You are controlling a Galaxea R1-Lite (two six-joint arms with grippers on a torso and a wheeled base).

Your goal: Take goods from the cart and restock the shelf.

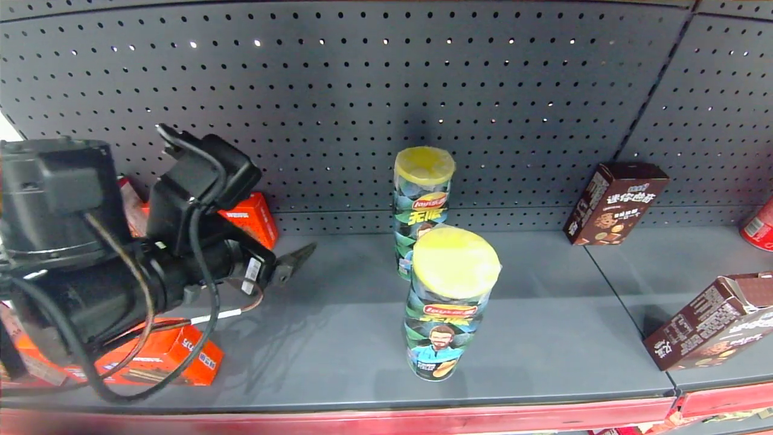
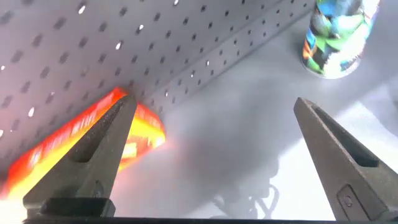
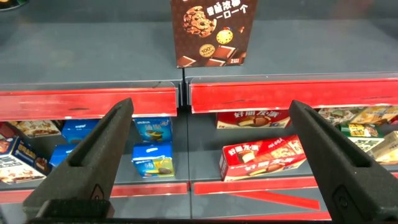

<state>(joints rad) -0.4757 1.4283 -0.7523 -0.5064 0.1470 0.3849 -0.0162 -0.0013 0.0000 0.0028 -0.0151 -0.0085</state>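
Two tall chip cans with yellow lids stand upright on the grey shelf (image 1: 338, 338), one in front (image 1: 450, 302) and one behind it (image 1: 423, 199). My left gripper (image 1: 296, 257) hovers over the shelf to the left of the cans, open and empty. In the left wrist view its fingers (image 2: 214, 102) point at the shelf's back corner, with an orange box (image 2: 74, 137) on one side and a chip can (image 2: 336, 37) on the other. My right gripper (image 3: 211, 104) is open and empty, facing the red shelf edge (image 3: 87, 102) below a brown cookie box (image 3: 211, 31).
Orange boxes lie at the shelf's left, one at the back (image 1: 253, 217) and one in front (image 1: 163, 362). A brown box (image 1: 616, 202) stands near the pegboard at right, another (image 1: 712, 323) stands in front. A red can (image 1: 760, 226) is far right. Lower shelves hold blue boxes (image 3: 152, 152) and red boxes (image 3: 264, 155).
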